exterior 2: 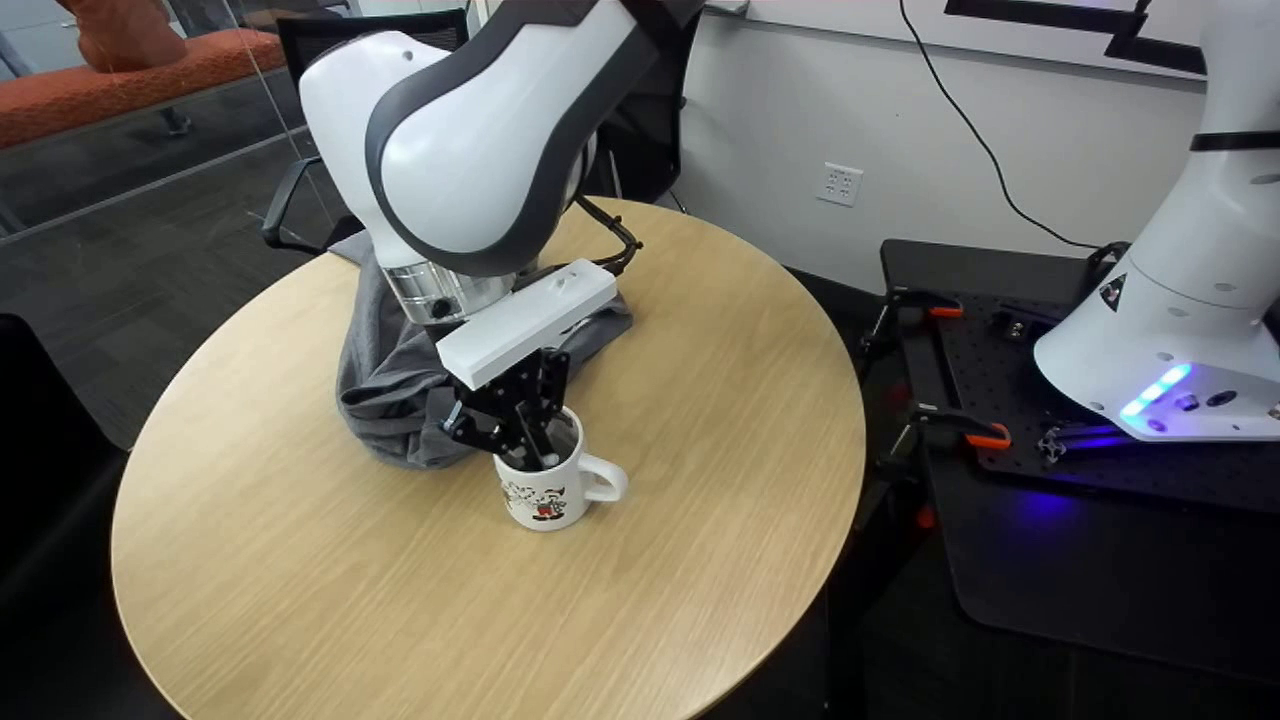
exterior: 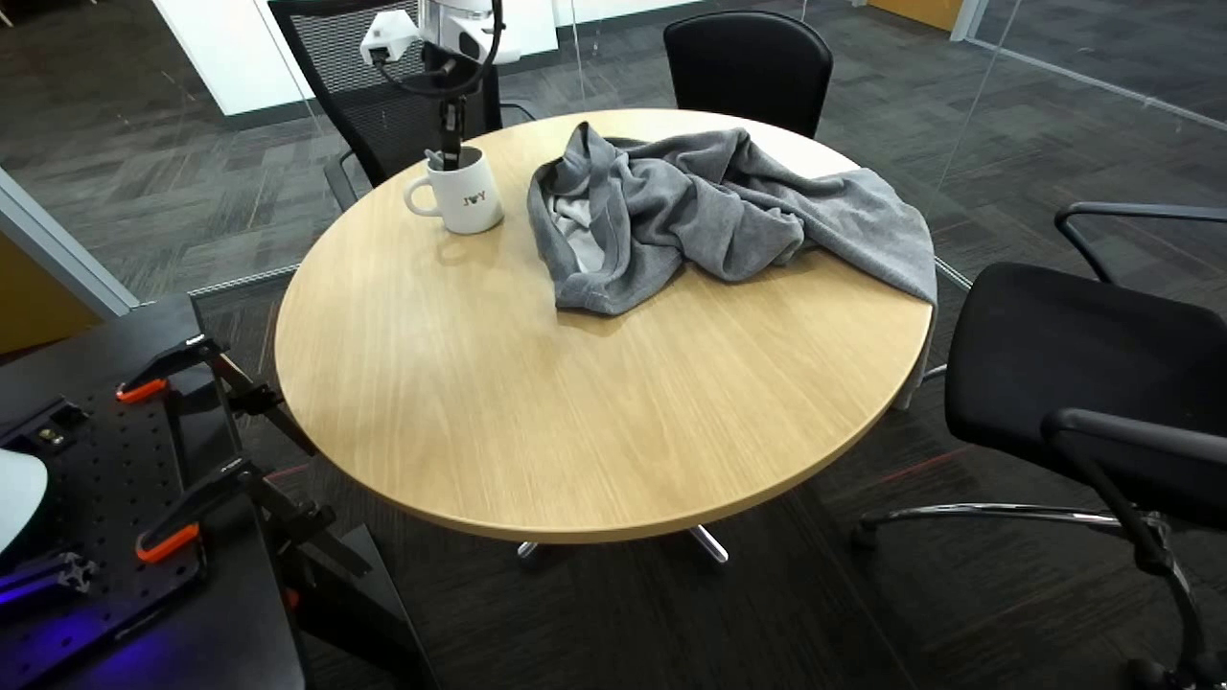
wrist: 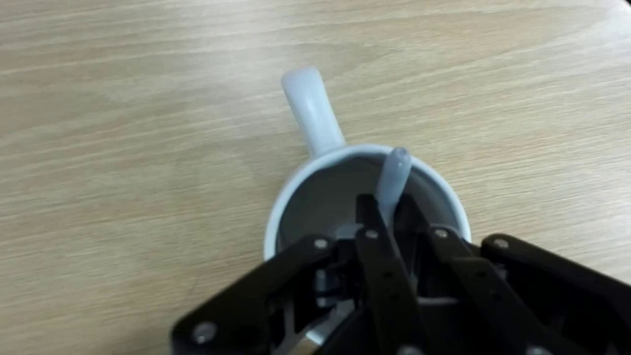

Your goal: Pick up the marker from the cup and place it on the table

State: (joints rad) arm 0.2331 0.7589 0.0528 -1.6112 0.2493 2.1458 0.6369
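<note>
The cup is a white mug with a side handle, upright on the round wood-grain table (exterior: 575, 412). It shows in both exterior views (exterior: 472, 201) (exterior 2: 540, 505) and in the wrist view (wrist: 283, 202). The marker (wrist: 393, 177) stands tilted inside the cup. Its visible end is pale grey, close to the rim near the handle side; its lower part is hidden by the fingers. My gripper (wrist: 387, 209) points down into the cup's mouth, its fingertips closed against both sides of the marker. The gripper also shows in both exterior views (exterior: 451, 158) (exterior 2: 535, 450).
A crumpled grey sweater (exterior: 709, 211) lies on the table beside the cup and hangs over the edge. Black chairs (exterior: 752, 72) stand around the table. A black stand (exterior 2: 1080, 560) with clamps carries the robot's base next to the table.
</note>
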